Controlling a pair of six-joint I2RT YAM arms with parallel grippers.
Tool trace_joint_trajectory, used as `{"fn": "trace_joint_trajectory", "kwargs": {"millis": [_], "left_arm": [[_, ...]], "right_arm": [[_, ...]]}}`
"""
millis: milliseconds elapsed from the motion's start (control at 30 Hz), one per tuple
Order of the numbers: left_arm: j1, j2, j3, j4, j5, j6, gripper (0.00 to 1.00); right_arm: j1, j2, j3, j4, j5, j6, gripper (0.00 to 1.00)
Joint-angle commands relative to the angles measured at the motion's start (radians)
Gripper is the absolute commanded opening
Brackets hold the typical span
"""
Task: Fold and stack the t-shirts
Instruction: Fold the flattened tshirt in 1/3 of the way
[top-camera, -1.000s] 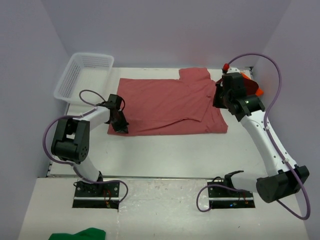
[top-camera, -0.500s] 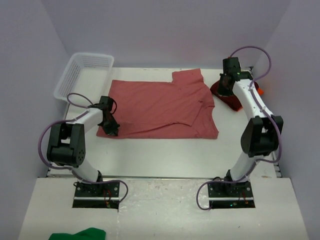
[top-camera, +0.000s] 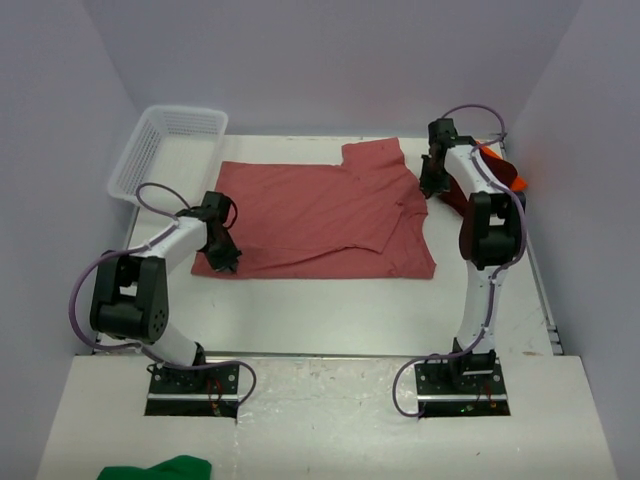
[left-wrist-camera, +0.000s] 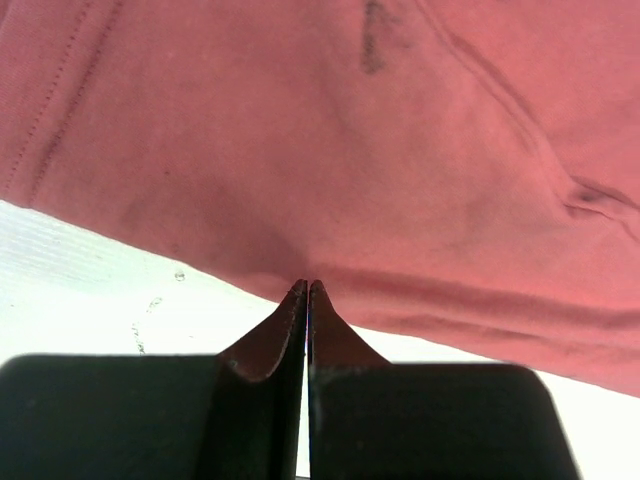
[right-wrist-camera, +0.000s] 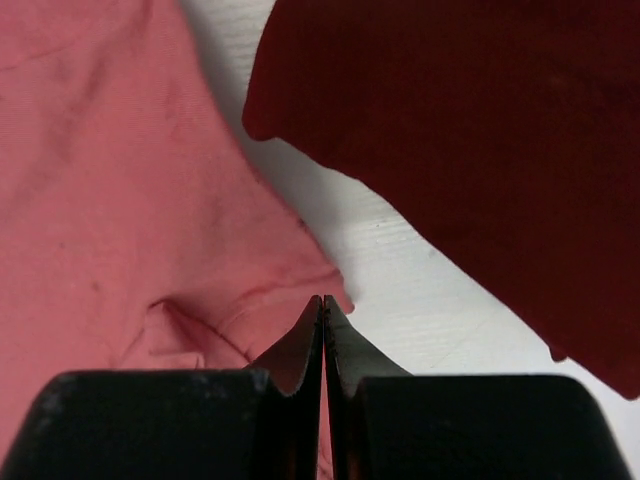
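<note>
**Rose shirt (top-camera: 320, 215) pinched at its left end**

It lies spread on the desk (top-camera: 330, 310). The left end effector (left-wrist-camera: 305, 285) is clenched on its hem. The right end effector (right-wrist-camera: 322, 298) is shut and empty above a sleeve corner, just beside the maroon shirt (right-wrist-camera: 480, 130).

Rose t-shirt (top-camera: 320, 215) lies spread flat — maroon t-shirt (right-wrist-camera: 480, 130) and orange t-shirt (top-camera: 512, 180) bunched at its right.

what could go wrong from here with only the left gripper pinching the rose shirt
1. The left gripper pinches the rose t-shirt only at its very edge, so a pull may slip the cloth free.
2. The maroon t-shirt lies close beside the right gripper, so a sweep that way could snag and drag it.
</note>
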Motion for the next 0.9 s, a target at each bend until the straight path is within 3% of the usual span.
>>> {"fn": "trace_joint_trajectory", "kwargs": {"millis": [0, 233, 533, 867], "left_arm": [[-0.010, -0.047, 0.045, -0.013, 0.018, 0.016, 0.00], [-0.016, -0.077, 0.034, 0.034, 0.067, 0.024, 0.00], [-0.018, -0.152, -0.007, 0.175, 0.287, 0.085, 0.03], [-0.018, -0.227, -0.010, 0.229, 0.350, 0.128, 0.13]], "right_arm": [[-0.014, 0.024, 0.070, -0.043, 0.005, -0.024, 0.00], [-0.044, 0.116, 0.137, -0.104, 0.023, -0.044, 0.00], [-0.051, 0.286, 0.415, -0.204, 0.045, -0.101, 0.00], [-0.051, 0.316, 0.437, -0.089, 0.097, -0.096, 0.00]]}}
